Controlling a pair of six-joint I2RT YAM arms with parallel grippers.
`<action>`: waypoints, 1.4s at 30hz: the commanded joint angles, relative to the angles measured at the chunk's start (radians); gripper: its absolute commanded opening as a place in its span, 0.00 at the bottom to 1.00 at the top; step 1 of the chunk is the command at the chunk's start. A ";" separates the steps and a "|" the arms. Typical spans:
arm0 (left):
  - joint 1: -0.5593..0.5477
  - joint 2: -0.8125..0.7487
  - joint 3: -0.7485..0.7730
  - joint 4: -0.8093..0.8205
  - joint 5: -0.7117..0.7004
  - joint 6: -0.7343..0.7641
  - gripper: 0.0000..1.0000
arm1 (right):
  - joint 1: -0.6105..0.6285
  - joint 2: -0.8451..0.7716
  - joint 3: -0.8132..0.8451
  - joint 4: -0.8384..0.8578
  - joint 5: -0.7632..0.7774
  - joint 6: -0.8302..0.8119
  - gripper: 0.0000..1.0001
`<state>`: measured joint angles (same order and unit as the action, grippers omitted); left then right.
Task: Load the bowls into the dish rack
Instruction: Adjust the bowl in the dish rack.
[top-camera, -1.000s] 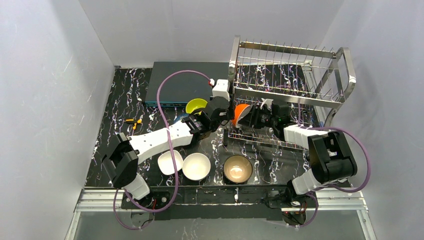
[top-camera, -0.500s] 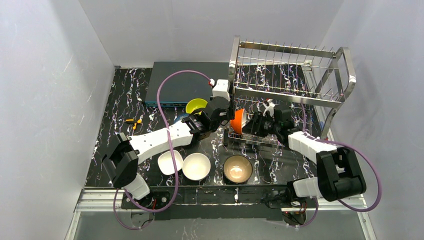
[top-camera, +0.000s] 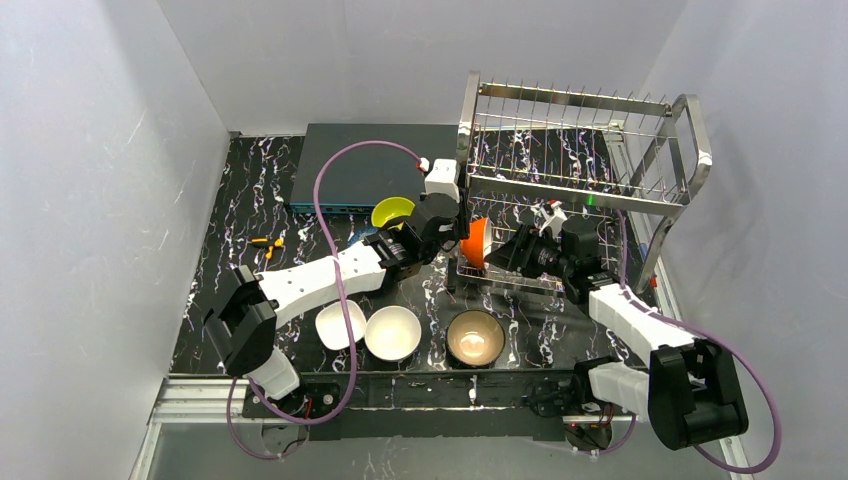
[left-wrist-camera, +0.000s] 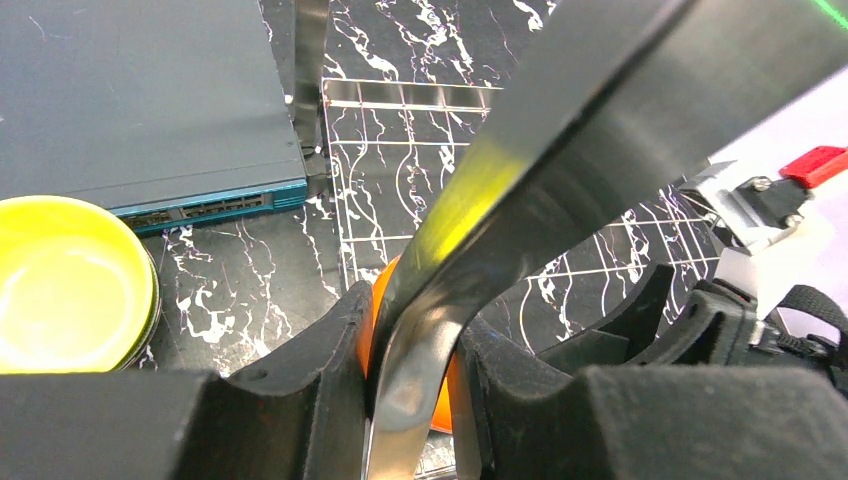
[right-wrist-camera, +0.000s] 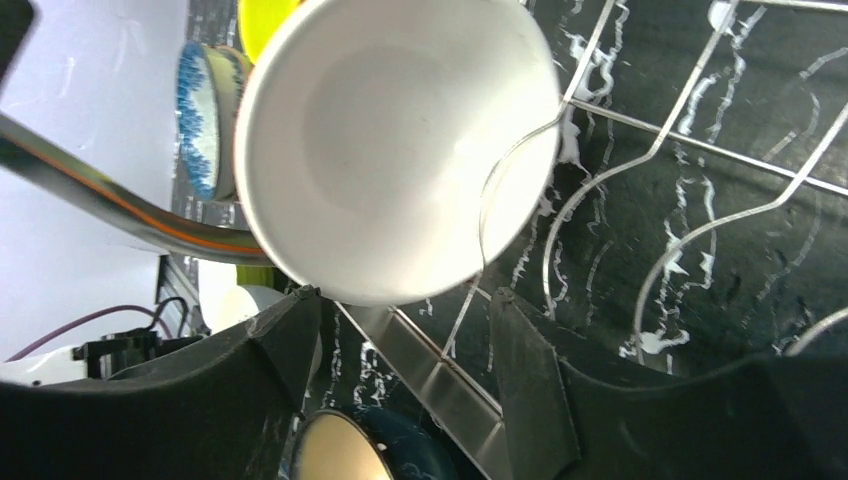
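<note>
An orange bowl (top-camera: 477, 240) with a white inside (right-wrist-camera: 390, 150) stands on edge at the left end of the dish rack's (top-camera: 585, 195) lower tier, leaning on a wire prong. My right gripper (top-camera: 508, 250) is open just right of it, and the bowl's rim sits free above the gap between its fingertips (right-wrist-camera: 400, 300). At that corner my left gripper (top-camera: 455, 232) is shut on the rack's shiny end-frame tube (left-wrist-camera: 560, 130), which runs between the fingers (left-wrist-camera: 415, 320) with the orange bowl (left-wrist-camera: 380, 300) showing behind it.
A yellow-green bowl (top-camera: 392, 211) rests on other bowls beside the flat dark grey-blue box (top-camera: 365, 165). Two white bowls (top-camera: 392, 332) and a tan-lined dark blue bowl (top-camera: 475, 338) sit near the front edge. A small yellow-handled tool (top-camera: 265, 243) lies at the left.
The right gripper has opened, let go of the orange bowl and drawn back to the right. The bowl now stands on edge in the lower tier. The left arm has not moved.
</note>
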<state>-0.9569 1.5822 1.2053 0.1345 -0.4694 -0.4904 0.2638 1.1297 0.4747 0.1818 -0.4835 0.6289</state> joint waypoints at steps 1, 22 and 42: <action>0.017 -0.034 -0.016 -0.068 -0.005 -0.139 0.00 | -0.001 -0.024 -0.024 0.160 -0.056 0.062 0.72; 0.018 -0.033 -0.021 -0.070 0.000 -0.131 0.00 | 0.032 0.163 0.029 0.488 -0.162 0.218 0.49; 0.019 -0.035 -0.021 -0.076 0.002 -0.116 0.00 | 0.057 0.147 0.081 0.490 -0.153 0.209 0.01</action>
<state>-0.9550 1.5814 1.2015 0.1406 -0.4637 -0.4870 0.3119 1.3243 0.5167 0.6144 -0.6159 0.8249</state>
